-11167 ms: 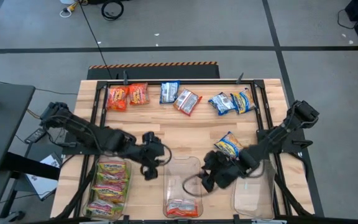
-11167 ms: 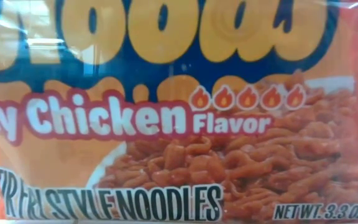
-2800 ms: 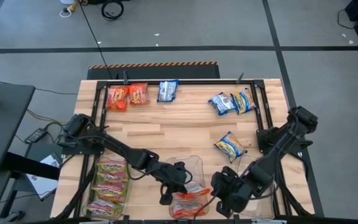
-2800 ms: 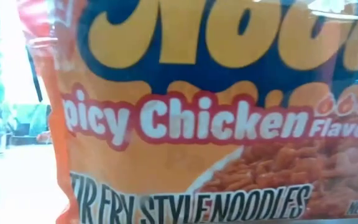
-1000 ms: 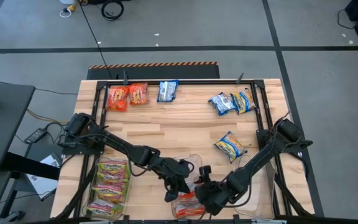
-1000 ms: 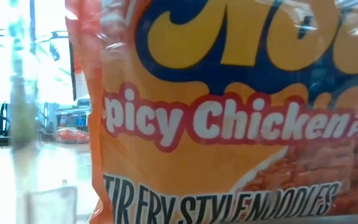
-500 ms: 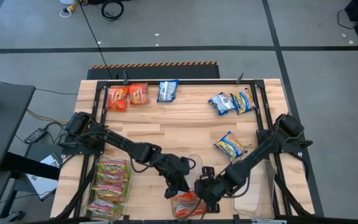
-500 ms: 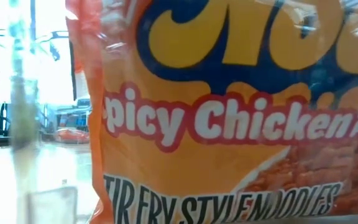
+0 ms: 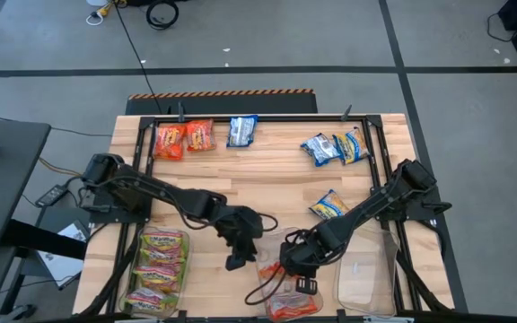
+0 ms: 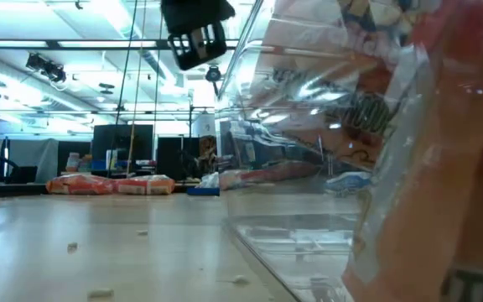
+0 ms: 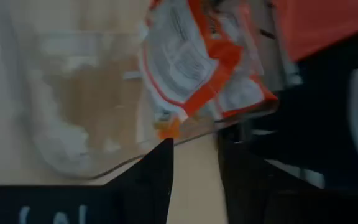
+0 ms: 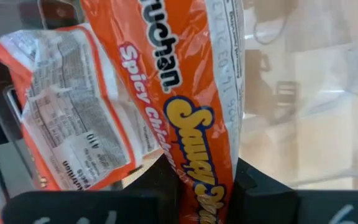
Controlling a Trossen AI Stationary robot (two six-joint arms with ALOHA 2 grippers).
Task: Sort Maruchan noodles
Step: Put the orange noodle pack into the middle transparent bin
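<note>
The middle clear bin (image 9: 276, 269) stands near the table's near edge with orange-red Maruchan packets (image 9: 292, 308) in and by it. My right gripper (image 9: 294, 267) is over this bin, shut on one orange-red packet (image 12: 191, 93). A second packet (image 12: 73, 106) lies beside that one, back side up. My left gripper (image 9: 238, 254) hangs open just left of the bin, its fingers (image 11: 160, 174) short of the bin's rim (image 11: 185, 134). It touches nothing and shows high up in the low view (image 10: 195, 33). My right gripper pinches the orange-red packet at one end (image 12: 207, 177) between its two fingers, coming steeply from above. The packet runs on away from the fingertips toward the bin. Whether its other end rests on anything is not visible.
A left bin (image 9: 155, 269) holds green-yellow packets. A bare clear bin (image 9: 366, 274) stands at the right. Two orange-red packets (image 9: 184, 139) and a blue one (image 9: 243, 131) lie along the far edge. Blue-and-yellow ones lie far right (image 9: 335, 146) and mid right (image 9: 328, 205). A black frame (image 9: 142, 144) rims the table.
My right gripper has come down and gone toward the near edge, turning its wrist, and has shut on an orange-red packet. My left gripper has stayed part open and come down toward the middle bin. The middle bin and its packets have shifted a little to the right.
</note>
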